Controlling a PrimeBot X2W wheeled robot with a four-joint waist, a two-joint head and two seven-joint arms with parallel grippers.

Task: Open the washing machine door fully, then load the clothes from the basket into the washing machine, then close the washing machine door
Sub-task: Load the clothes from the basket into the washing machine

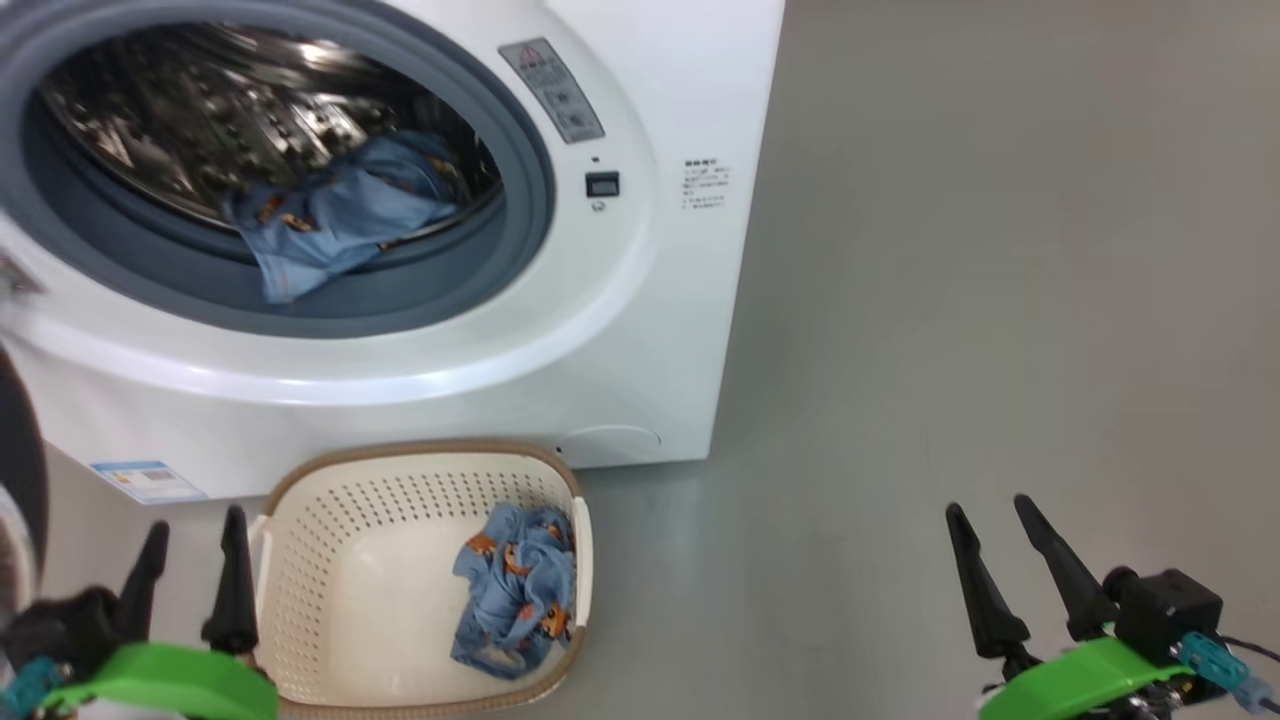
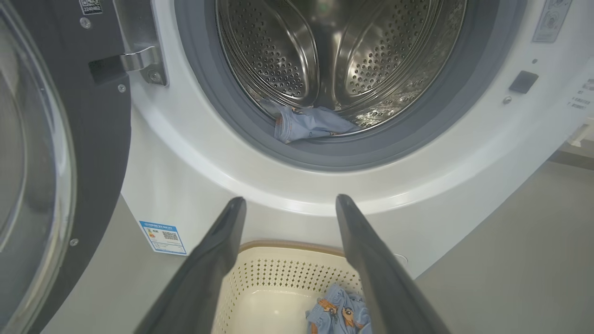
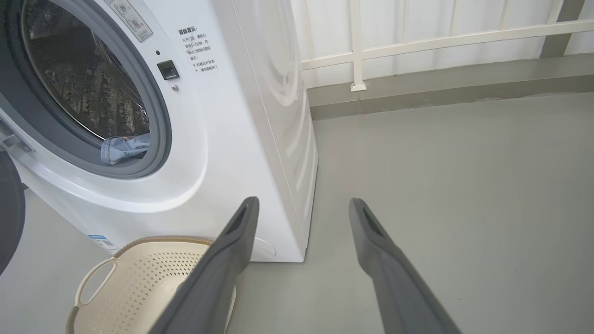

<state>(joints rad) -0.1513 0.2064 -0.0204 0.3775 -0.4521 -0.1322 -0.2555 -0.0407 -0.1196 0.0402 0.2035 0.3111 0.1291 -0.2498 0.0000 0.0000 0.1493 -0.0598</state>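
The washer [image 1: 620,330] is standing on the grey floor [image 1: 1000,300] with its door [image 2: 93,139] swung wide open to the left. The hinge [image 2: 139,60] is showing in the left wrist view. The steel drum [image 2: 287,51] is lying exposed behind the grey seal [image 1: 530,200].

One garment [image 1: 330,215] of the clothes is lying at the front of the drum, with a fold draping onto the lower part of the seal. A second garment [image 1: 515,590] is lying crumpled inside the basket [image 1: 330,560], against its right wall.

The basket is sitting on the floor just in front of the washer, below the opening. A blue label [image 1: 145,480] is showing on the washer's lower left front, near the basket.

The left end effector [image 1: 195,525] is hovering just beside the basket's left side. Its fingers are spread and gripping nothing, and they are pointing toward the washer. In its wrist view, the left end effector [image 2: 290,199] is framing the basket's far rim.

The right end effector [image 1: 990,520] is hovering over bare floor, well to the right of the basket. Its fingers are released and empty too. In the right wrist view, a white railing [image 3: 417,44] is running along the floor's far edge.
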